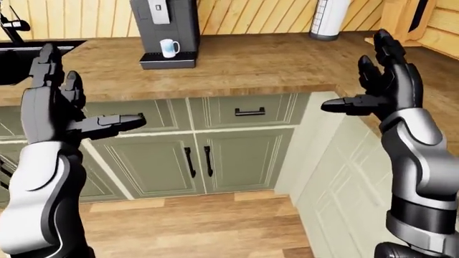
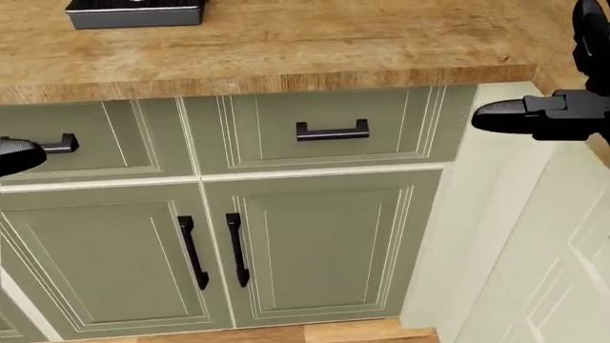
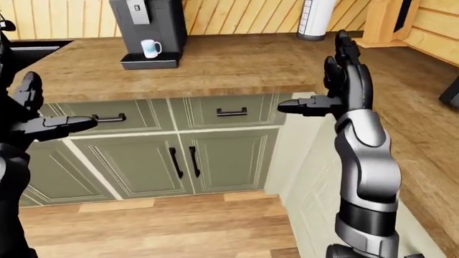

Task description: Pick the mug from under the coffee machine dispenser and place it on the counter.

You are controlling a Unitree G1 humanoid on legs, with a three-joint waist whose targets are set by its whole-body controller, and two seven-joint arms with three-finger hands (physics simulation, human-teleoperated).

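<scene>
**Both Robot Hands Raised and Empty; Mug Under the Dispenser**

1. Left robot hand (image 1: 68,110): raised upright at the left of the left-eye view. Fingers spread wide, thumb pointing toward the view's centre. It holds nothing.

2. Right robot hand (image 1: 380,80): raised upright at the right of the same view. Fingers spread wide, thumb pointing left toward the other hand. It holds nothing.

3. Mug (image 1: 169,48): white, standing upright on the drip tray (image 1: 167,60) of the coffee machine (image 1: 165,27), directly below the dispenser. In the left-eye view it sits above and to the right of the left robot hand, and well apart from both hands. It lies far to the left of the right robot hand.

4. Worktop (image 1: 265,64): wooden, L-shaped, carrying the coffee machine. It runs above and beyond both robot hands and turns toward the viewer beside the right robot hand.

5. Sink (image 1: 21,59): black, set into the worktop just above the left robot hand.

6. Cylinder (image 1: 329,19): white, standing on the worktop above and to the left of the right robot hand.

7. Cabinets (image 1: 237,156): green, with black handles, between and below the two robot hands. The wooden floor (image 1: 186,226) lies below them.
</scene>
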